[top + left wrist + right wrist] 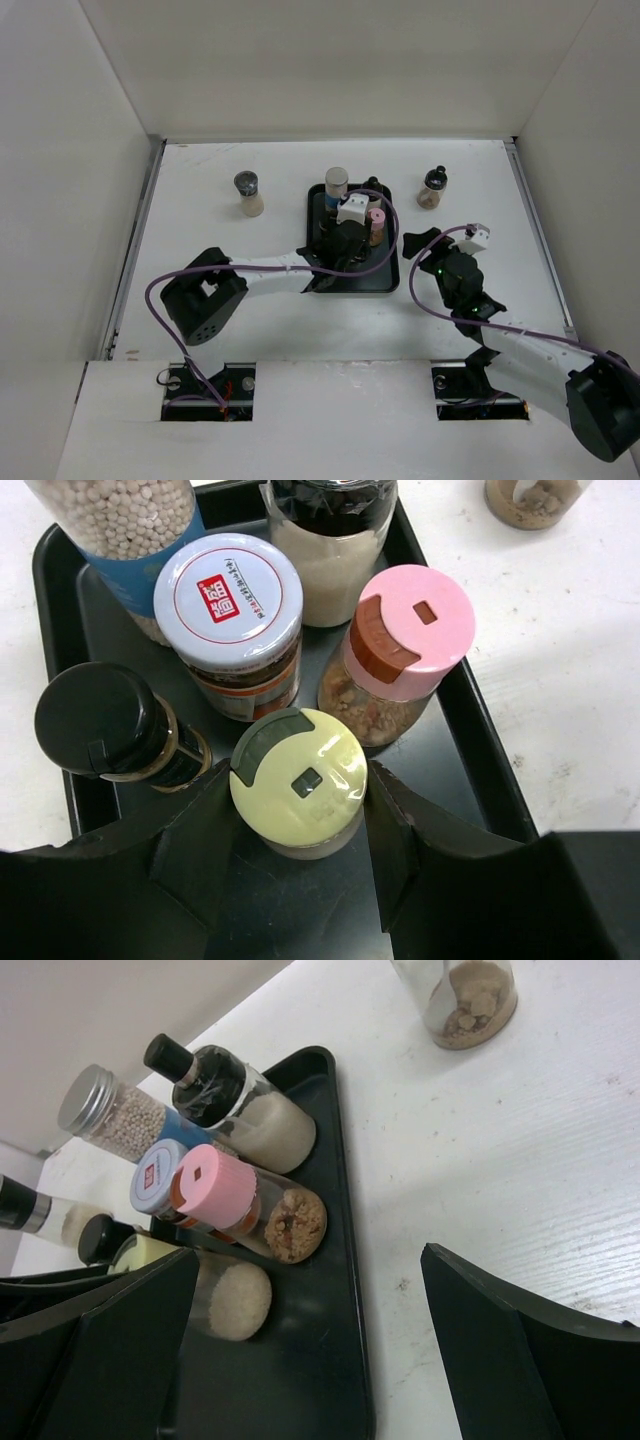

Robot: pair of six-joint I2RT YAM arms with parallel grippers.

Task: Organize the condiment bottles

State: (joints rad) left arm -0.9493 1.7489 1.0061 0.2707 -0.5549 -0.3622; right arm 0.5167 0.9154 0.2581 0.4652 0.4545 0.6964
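Left claw [300, 792] grasping yellow-capped bottle [298, 770], hemmed by pink-capped bottle [405, 640], black-capped bottle [95, 720]. White-lidded jar [230, 595]: red Chinese label. Right claw [310, 1255] released.

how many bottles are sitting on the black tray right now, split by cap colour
black-capped bottles: 2
silver-capped jar: 1
white-lidded jar: 1
pink-capped bottle: 1
yellow-capped bottle: 1
total on the tray: 6
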